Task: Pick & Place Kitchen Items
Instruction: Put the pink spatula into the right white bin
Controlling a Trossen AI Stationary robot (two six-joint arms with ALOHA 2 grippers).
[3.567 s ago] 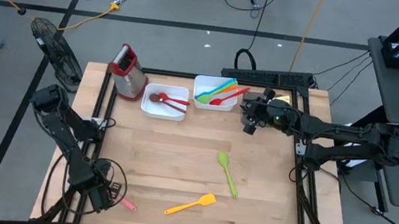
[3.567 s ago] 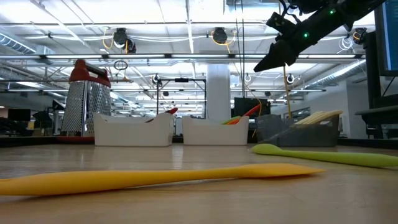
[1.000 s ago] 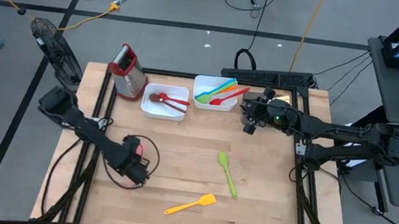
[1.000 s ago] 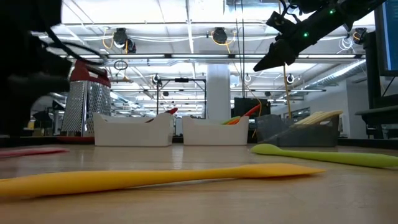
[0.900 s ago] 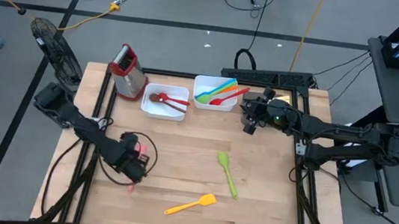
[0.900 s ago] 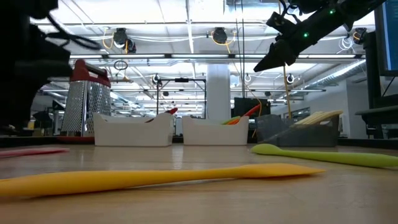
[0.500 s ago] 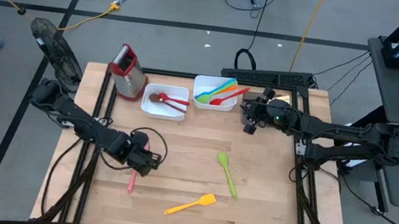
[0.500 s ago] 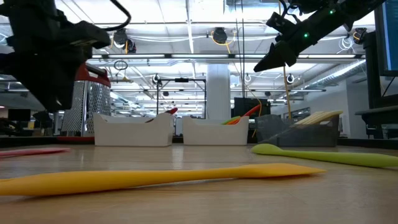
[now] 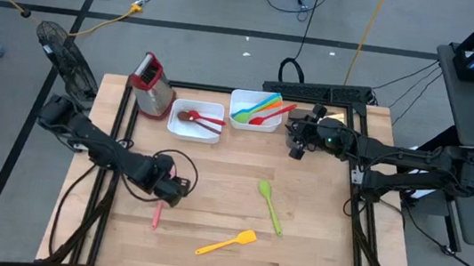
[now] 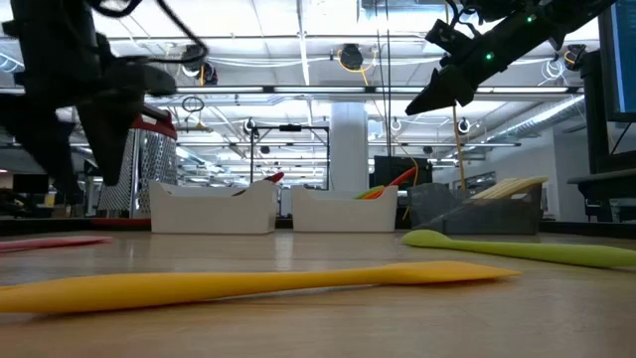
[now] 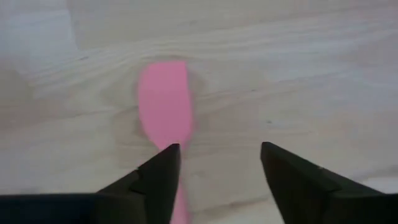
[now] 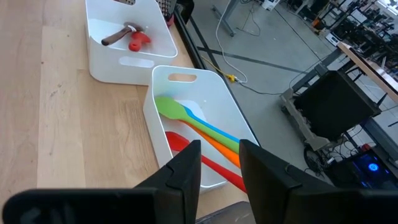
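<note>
A pink spatula (image 9: 156, 216) lies flat on the wooden table, near its left side; its blade (image 11: 163, 106) shows in the left wrist view. My left gripper (image 9: 169, 192) hangs open just above it, pointing down, with bare wood between the fingers (image 11: 219, 149). A green spatula (image 9: 270, 206) and a yellow-orange spatula (image 9: 226, 243) lie flat on the table's near half. My right gripper (image 9: 296, 149) hovers open and high (image 10: 422, 104) at the far right, beside a white tray (image 12: 155, 124), with nothing between its fingers (image 12: 219, 163).
Two white trays stand at the far edge. One (image 9: 173, 117) holds a brown spoon and a red utensil. The other (image 9: 233, 106) holds green, blue, orange and red utensils. A red-topped metal grater (image 9: 151, 83) stands to their left. Bare wood lies between the loose spatulas.
My left gripper has gone toward the table's right and far edges and has risen a little. The pink spatula, which it partly covered before, is still partly covered by it. My right arm has kept still.
</note>
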